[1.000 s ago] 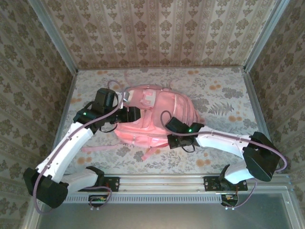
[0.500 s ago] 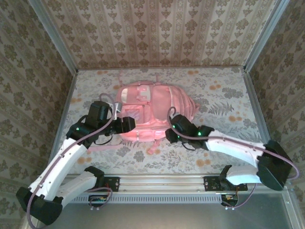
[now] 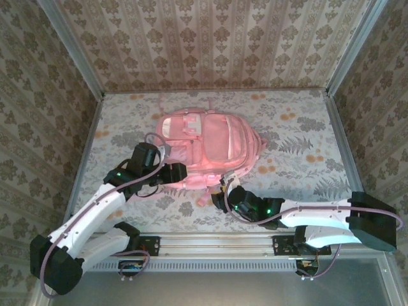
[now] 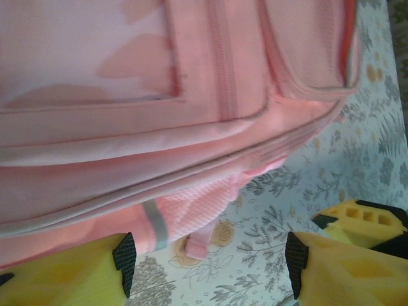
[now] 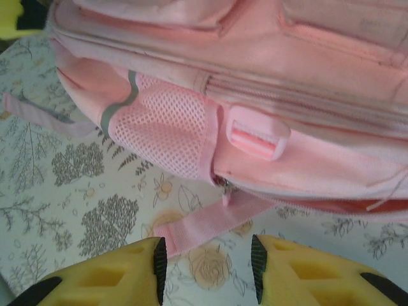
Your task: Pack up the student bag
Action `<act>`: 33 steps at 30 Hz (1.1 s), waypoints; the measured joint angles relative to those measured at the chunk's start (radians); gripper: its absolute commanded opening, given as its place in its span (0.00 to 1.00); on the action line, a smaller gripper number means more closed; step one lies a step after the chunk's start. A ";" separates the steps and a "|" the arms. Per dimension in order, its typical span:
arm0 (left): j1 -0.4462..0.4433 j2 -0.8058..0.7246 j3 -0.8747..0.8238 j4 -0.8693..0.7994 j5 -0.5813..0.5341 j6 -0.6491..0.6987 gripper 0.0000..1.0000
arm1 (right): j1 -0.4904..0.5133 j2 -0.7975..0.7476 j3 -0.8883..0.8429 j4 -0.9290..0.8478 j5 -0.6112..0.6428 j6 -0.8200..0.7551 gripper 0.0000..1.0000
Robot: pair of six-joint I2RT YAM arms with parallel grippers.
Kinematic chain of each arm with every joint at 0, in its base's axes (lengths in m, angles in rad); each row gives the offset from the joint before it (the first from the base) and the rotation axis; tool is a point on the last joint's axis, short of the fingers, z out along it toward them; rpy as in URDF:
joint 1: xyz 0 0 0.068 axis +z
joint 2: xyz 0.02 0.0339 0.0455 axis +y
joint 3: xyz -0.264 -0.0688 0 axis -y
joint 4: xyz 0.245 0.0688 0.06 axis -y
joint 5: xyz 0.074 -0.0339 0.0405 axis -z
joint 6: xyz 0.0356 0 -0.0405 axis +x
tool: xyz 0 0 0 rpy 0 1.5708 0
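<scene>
Big soft pink fabric backpack (image 3: 207,150) lies flat on the floral bench (image 3: 299,121) — left fingers (image 4: 76,274) spread wide, right fingers (image 5: 108,274) narrower, both empty.

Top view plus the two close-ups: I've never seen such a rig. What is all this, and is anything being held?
Two white robot arms are bolted at the near edge of a flowered table; the top view looks down from behind them. A pink backpack lies flat on it. Each close-up comes from a camera on one wrist, showing that arm's yellow fingers. The left fingers and right fingers stand open close to the backpack's near side, holding nothing.
</scene>
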 measured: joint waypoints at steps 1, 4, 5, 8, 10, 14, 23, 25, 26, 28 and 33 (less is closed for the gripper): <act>-0.023 0.007 0.000 0.015 -0.003 0.000 0.67 | 0.006 0.029 0.000 0.033 0.011 -0.018 0.44; -0.055 0.028 -0.006 0.053 -0.009 0.000 0.67 | 0.017 0.129 -0.011 0.145 0.036 -0.085 0.46; -0.055 0.030 -0.013 0.064 -0.013 0.000 0.67 | 0.018 0.165 -0.024 0.195 0.044 -0.108 0.47; -0.037 0.027 -0.028 0.079 -0.016 0.002 0.67 | 0.018 0.266 -0.073 0.333 0.066 -0.159 0.52; -0.009 0.014 -0.033 0.079 -0.016 0.003 0.67 | 0.016 0.333 -0.091 0.405 0.073 -0.184 0.53; 0.033 -0.053 -0.033 0.077 -0.030 0.005 0.67 | 0.006 0.449 -0.109 0.564 0.079 -0.227 0.57; 0.037 -0.104 -0.033 0.067 -0.040 0.014 0.67 | -0.014 0.678 -0.133 0.917 0.084 -0.281 0.64; 0.041 -0.104 -0.033 0.063 -0.045 0.017 0.67 | -0.014 0.713 -0.132 0.975 0.086 -0.294 0.64; 0.043 -0.105 -0.033 0.062 -0.049 0.019 0.67 | -0.014 0.727 -0.132 0.999 0.087 -0.303 0.64; 0.044 -0.105 -0.033 0.062 -0.054 0.020 0.67 | -0.014 0.747 -0.128 1.027 0.089 -0.320 0.64; 0.049 -0.105 -0.033 0.062 -0.061 0.023 0.67 | -0.014 0.767 -0.108 1.047 0.085 -0.362 0.64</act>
